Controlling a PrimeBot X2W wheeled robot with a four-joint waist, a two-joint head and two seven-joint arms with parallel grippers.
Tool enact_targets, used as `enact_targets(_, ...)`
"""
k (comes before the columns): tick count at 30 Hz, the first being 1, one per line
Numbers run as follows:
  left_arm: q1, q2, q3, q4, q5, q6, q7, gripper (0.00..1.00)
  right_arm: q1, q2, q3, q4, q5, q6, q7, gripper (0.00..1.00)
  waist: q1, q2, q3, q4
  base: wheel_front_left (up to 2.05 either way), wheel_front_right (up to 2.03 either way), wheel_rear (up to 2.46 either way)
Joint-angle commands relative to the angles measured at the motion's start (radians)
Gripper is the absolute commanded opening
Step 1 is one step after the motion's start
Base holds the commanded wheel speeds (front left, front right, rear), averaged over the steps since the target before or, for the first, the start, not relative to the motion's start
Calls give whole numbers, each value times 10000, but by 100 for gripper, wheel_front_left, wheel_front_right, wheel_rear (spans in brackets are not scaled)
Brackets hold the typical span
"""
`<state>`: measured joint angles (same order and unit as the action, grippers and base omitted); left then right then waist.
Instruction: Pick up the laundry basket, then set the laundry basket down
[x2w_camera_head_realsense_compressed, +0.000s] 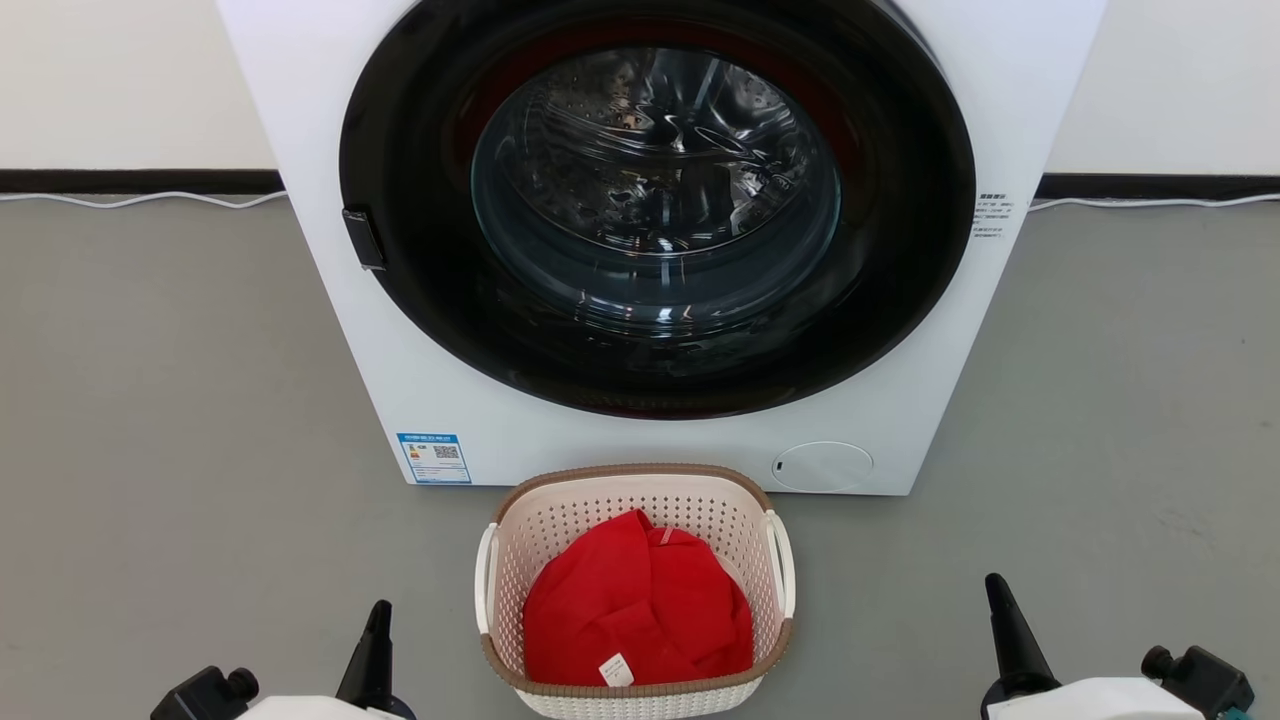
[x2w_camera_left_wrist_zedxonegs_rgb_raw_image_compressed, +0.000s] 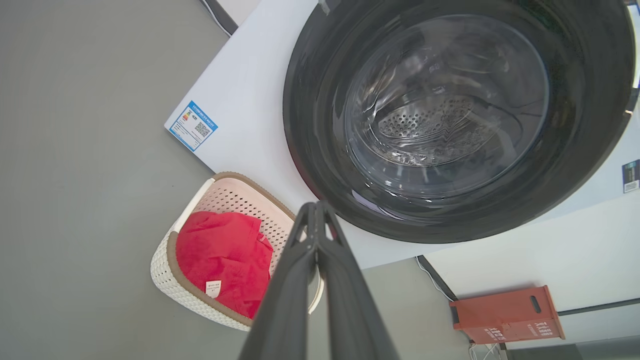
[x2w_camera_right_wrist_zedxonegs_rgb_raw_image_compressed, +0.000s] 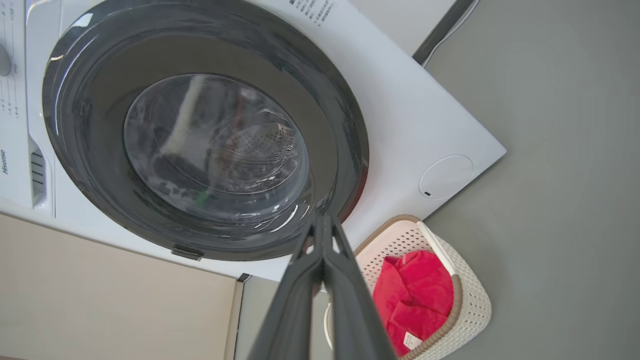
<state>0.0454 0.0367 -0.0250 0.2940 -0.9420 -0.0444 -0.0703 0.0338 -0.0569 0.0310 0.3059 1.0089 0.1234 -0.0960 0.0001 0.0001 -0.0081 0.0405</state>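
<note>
**Stock at hand, largest first**

1. Floor (x2w_camera_head_realsense_compressed: 150, 400): grey, smooth and level. It carries the machine and the basket.
2. Washing machine (x2w_camera_head_realsense_compressed: 450, 400): white front-loader standing against the wall. Its round dark door (x2w_camera_head_realsense_compressed: 655, 200) is closed.
3. Laundry basket (x2w_camera_head_realsense_compressed: 640, 470): cream-white perforated plastic with a brown woven-look rim.
   - Position: upright on the floor, just in front of the machine's lower panel, roughly midway between my two pincers and touching neither.
   - Handling, as I judge it: light, with a stiff rim and walls that likely flex a little. The plastic looks smooth, so a pinch on the bare wall could slip.
4. Red garment (x2w_camera_head_realsense_compressed: 640, 600): soft and crumpled, lying inside the basket below the rim. I expect it to add little weight, though it may slide if the basket tips.
5. Left pincer (x2w_camera_head_realsense_compressed: 375, 650): low, to the basket's left and apart from it. My left wrist view shows the fingers pressed together on nothing.
6. Right pincer (x2w_camera_head_realsense_compressed: 1005, 620): low, to the basket's right and further off. Its fingers are likewise pressed together and hold nothing.
7. Side handles, left (x2w_camera_head_realsense_compressed: 486, 580) and right (x2w_camera_head_realsense_compressed: 783, 565): white loops just under the rim.
   - Best hold, in my judgement: one handle per pincer, raised evenly to keep the basket level. Both pincers would need to spread first.
8. White tag (x2w_camera_head_realsense_compressed: 616, 668): on the garment, near the basket's near edge.
</note>
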Motion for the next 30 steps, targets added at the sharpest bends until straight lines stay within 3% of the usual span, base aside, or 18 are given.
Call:
enact_targets(1, -530, 73, 236, -273, -244, -104, 50, 0, -555, -129, 44, -276, 234, 38, 88, 0, -1, -1, 1, -5, 0, 0, 0)
enact_targets(30, -1028, 104, 806, -378, -3424, -480, 933, 0, -968, -137, -550, -450, 3208, 55, 964, 0, -1, -1, 56, -203, 0, 0, 0)
